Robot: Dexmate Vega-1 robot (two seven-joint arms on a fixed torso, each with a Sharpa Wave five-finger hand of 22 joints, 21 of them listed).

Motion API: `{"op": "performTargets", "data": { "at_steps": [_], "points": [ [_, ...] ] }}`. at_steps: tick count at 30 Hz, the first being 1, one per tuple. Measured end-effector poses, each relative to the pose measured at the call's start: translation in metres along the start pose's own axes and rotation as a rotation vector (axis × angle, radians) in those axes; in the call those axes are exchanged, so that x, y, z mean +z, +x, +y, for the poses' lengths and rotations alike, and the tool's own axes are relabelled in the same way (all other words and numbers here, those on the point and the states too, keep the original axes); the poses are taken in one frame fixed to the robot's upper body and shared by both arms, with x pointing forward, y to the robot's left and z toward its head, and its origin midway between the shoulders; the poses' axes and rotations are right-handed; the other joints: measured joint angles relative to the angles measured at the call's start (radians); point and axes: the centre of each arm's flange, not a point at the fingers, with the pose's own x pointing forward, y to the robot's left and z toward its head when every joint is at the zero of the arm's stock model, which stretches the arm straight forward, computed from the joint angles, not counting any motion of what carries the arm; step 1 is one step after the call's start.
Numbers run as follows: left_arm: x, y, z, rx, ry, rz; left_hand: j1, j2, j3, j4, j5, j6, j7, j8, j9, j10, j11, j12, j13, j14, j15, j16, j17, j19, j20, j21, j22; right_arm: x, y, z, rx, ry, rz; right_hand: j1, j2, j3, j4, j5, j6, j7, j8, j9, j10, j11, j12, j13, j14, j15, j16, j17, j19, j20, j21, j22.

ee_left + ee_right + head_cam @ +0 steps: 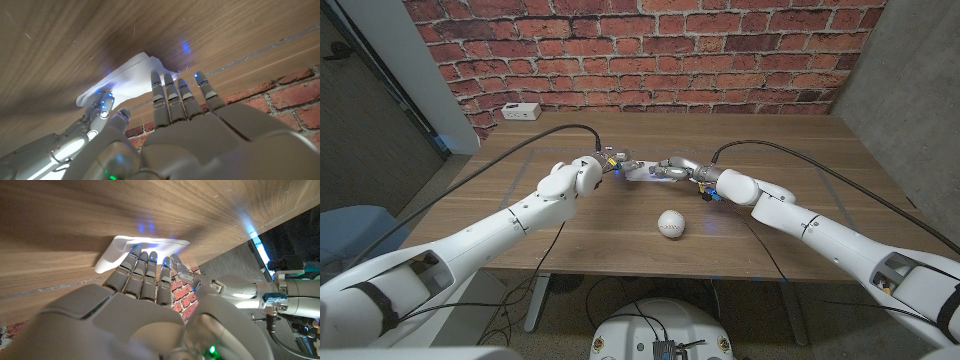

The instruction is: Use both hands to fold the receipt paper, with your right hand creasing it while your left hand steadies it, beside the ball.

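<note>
While both arms reach in over the wooden table [790, 150], the receipt paper [642, 172] lies near its middle — between the two hands, with the white ball [670, 224] nearer the front edge. The left hand [610, 162] holds its fingers straight and close together, tips [165, 82] at the paper's edge. The right hand [672, 170] lies alike — fingertips [142, 257] on the paper.

White arms [470, 235], black cables, blue-lit fingertips [156, 76]
</note>
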Motion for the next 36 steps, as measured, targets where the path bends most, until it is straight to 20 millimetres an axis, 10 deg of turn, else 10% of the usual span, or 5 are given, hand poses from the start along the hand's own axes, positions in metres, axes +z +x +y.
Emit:
{"op": "performTargets", "data": {
  "at_steps": [12,27,36],
  "points": [
    [0.009,0.009,-0.007,-0.086,0.011,-0.012,-0.021,-0.008,-0.012,0.031,0.004,-0.020,-0.004,-0.007,-0.007,-0.012,-0.010,-0.009,-0.005,-0.014,0.000,0.008,-0.005,-0.008,0.002,-0.007,-0.005,-0.002,-0.004,-0.002,-0.007,0.019,-0.010,0.002,0.002,0.016,-0.016,0.000,0.000,0.000,0.000,0.000,0.005,-0.006,0.000,0.000,0.006,0.006,-0.003,-0.005,0.000,0.000,0.004,0.001],
    [0.014,0.012,-0.009,-0.096,-0.002,-0.042,-0.021,-0.008,-0.005,0.047,0.013,-0.052,-0.045,-0.010,-0.007,-0.015,0.015,-0.009,-0.005,0.044,0.026,0.024,-0.004,-0.001,0.024,-0.012,-0.005,-0.005,-0.012,-0.012,-0.117,0.088,-0.077,0.138,0.044,0.099,-0.112,0.000,0.140,-0.018,0.030,0.000,0.090,-0.036,0.012,0.000,0.050,-0.046,0.020,0.016,0.029,0.000,0.010,0.007],
    [0.016,0.004,-0.009,-0.024,-0.021,-0.101,-0.021,-0.008,0.012,0.050,0.015,-0.008,-0.032,0.010,-0.003,0.002,0.035,-0.003,-0.005,0.064,0.034,0.027,-0.002,-0.010,0.036,-0.024,-0.005,0.004,-0.014,-0.024,-0.254,0.036,-0.150,0.155,0.036,0.097,-0.107,-0.008,0.233,-0.010,0.044,0.000,0.105,-0.032,0.012,0.000,0.007,-0.064,0.020,0.035,0.011,-0.018,0.002,0.007]
  ]
}}
